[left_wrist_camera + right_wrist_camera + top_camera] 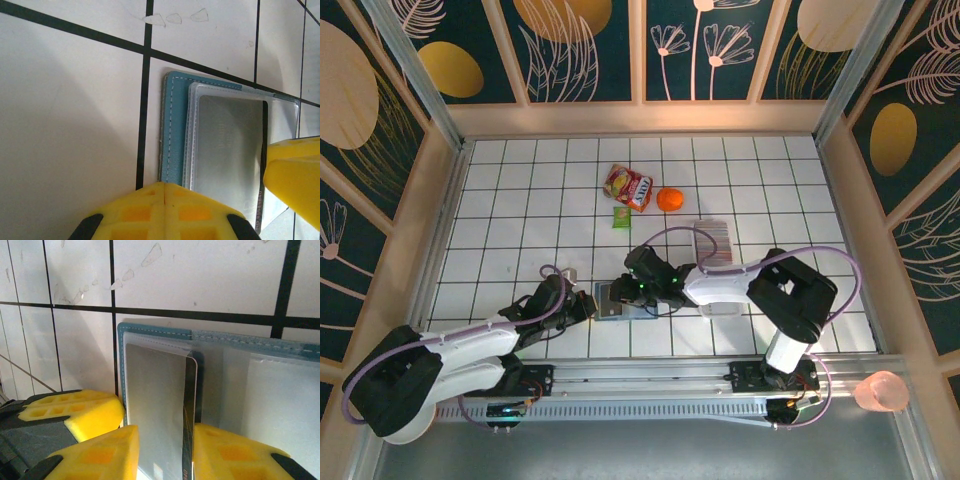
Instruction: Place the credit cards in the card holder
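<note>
White tiled tabletop (500,200) with black grid lines, boxed in by dark floral wall panels; progress check, I'd call it early days. 1 card (160,410) is partway into a clear sleeve of the card holder (608,302), which lies open and flat just below the middle of the top view; the card's dark edge pokes out of the pocket, so to me it isn't fully seated. Right gripper (166,452) has its jaws parted with that card between them; it doesn't look pinched, though I can't rule out 1 pad brushing the edge. Left gripper (165,192) is clenched tight, tips together at the holder's edge at the bottom of its wrist view; looks like it's pinning the wallet down, can't tell if any flap is caught in there. Elsewhere: a flat striped item (713,241) sits right of centre in the top view, well apart from the holder. Tally: 1 card holder, 1 card at the sleeve, 1 flat striped item, 2 grippers, plus 1 snack bag (628,186), 1 orange (670,199) and 1 small green packet (621,215) in the upper middle, and 1 pink cup (882,392) at the lower right, off the tiles.
</note>
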`<state>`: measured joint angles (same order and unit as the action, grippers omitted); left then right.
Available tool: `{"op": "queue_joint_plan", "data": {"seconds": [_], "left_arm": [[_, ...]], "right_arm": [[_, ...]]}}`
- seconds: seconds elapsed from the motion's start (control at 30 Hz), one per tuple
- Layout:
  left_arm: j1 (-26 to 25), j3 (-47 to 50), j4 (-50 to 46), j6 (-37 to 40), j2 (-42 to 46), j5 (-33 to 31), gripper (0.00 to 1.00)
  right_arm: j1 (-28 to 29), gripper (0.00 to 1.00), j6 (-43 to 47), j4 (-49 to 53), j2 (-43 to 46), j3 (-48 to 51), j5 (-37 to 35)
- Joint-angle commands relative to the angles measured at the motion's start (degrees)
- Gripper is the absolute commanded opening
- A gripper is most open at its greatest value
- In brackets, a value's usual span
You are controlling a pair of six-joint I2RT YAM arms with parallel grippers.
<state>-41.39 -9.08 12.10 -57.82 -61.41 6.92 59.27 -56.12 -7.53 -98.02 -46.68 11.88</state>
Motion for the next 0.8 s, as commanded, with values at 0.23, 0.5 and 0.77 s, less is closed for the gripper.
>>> {"op": "queue_joint_plan", "data": {"seconds": [0.23,0.5,0.77], "left_arm": [[-0.4,0.6,1.1,-0.7,0.2,0.5,0.04],[-0.4,0.4,1.5,-0.5,-0.2,1.0,0.04],[-0.4,0.1,1.3,0.1,-0.3,1.4,0.04]], "right_arm": [[1.5,0.46,1.3,11.1,4.7,-2.4,-9.3],[5.0,0.51,-2.2,17.0,10.2,1.3,-15.3],[6.6,0.49,-4.0,16.5,9.1,2.0,-16.3]]}}
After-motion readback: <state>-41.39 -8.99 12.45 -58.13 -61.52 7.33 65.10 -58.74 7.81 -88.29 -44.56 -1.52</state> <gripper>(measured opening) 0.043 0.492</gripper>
